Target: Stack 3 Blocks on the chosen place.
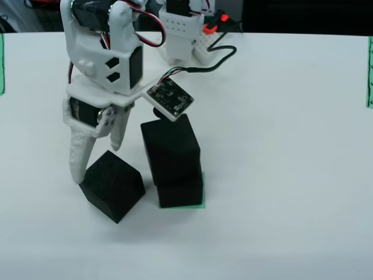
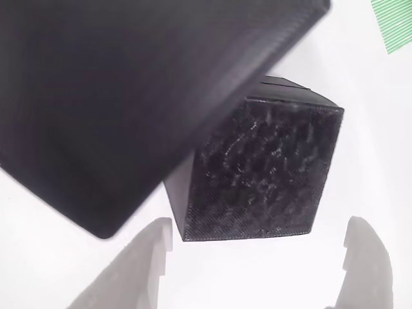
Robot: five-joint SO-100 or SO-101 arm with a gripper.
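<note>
From the front view, we see the white arm (image 1: 105,52) reaching down over the white table (image 1: 280,175), with its gripper (image 1: 96,154) lowered just left of a two-cube stack. The lower black cube (image 1: 180,189) sits on the green striped square (image 1: 201,205), of which a thin green edge shows along the cube's base and right side. The upper black cube (image 1: 171,149) rests on the lower one, twisted slightly and overhanging toward the left. The third black cube (image 1: 112,185) stands on the table to the left of the stack, rotated so that one corner points toward us, close to the stack but apart from it.

The longer white finger (image 1: 78,154) reaches down to the left upper edge of the third cube; the shorter finger (image 1: 118,131) hangs above its rear. We see the jaws spread, with nothing held between them. A small circuit board (image 1: 170,96) hangs from the arm just above the stack.

In the view that rides on the gripper, we see the third cube (image 2: 264,170) with a finely dotted face, between and beyond the two pale fingertips (image 2: 138,270) at the bottom edge. A large dark block face (image 2: 129,96) covers the upper left. A green striped patch (image 2: 394,22) shows at the top right corner.

Narrow green strips (image 1: 369,73) lie at the table's side edges in the front view.
</note>
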